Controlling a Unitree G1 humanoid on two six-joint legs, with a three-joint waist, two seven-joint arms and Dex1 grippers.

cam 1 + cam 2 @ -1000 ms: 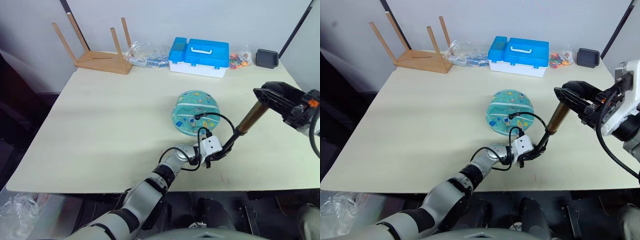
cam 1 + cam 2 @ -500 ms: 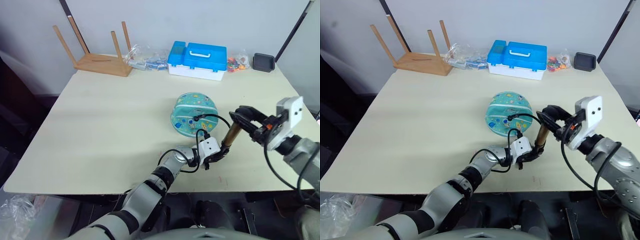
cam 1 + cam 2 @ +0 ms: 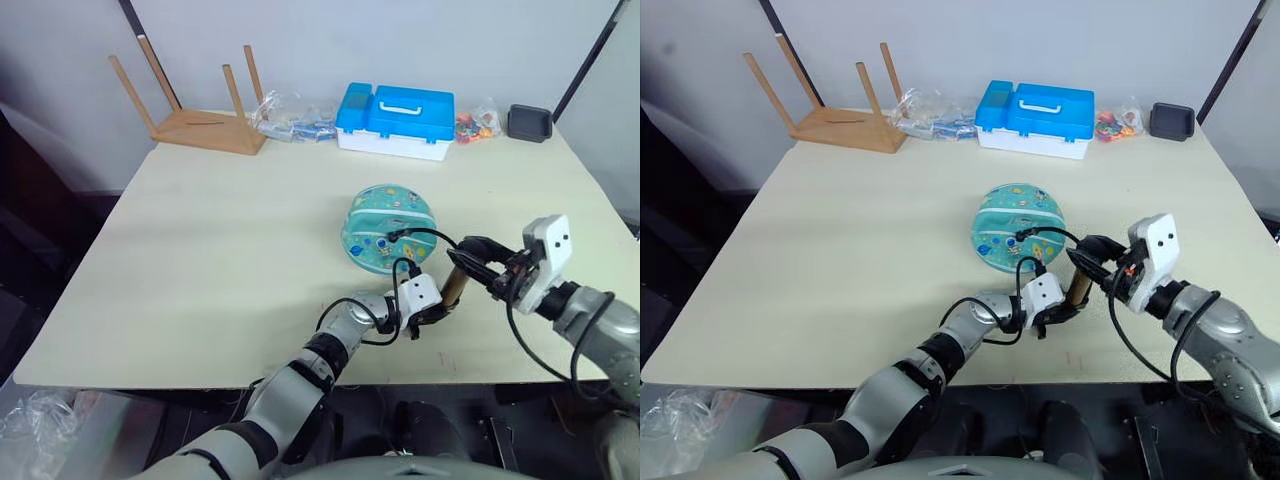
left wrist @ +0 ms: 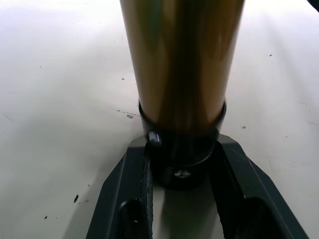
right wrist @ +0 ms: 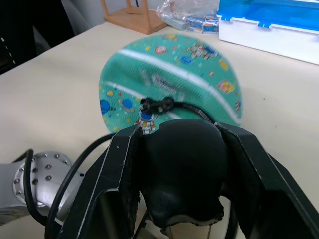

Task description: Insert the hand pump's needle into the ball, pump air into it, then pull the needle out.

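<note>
Pumping is the step in hand, as you can judge from how things lie. Your left gripper [image 3: 437,312] has its two black fingers closed on the black bottom cap of the slim amber-gold translucent hand pump [image 3: 455,285], which stands tilted on the pale table [image 3: 220,230], just beside the teal soft ball with cartoon prints [image 3: 388,227]. Your right gripper [image 3: 478,256] holds the black rounded handle [image 5: 182,169] between its fingers, low over the cylinder, so the stroke looks almost pushed in. The thin black hose [image 3: 435,237] loops from the pump to the small black needle fitting [image 5: 157,105], which sits on the ball's near face. For the next move, pull the handle straight along the cylinder and keep the base firm, so the needle is not dragged sideways.
</note>
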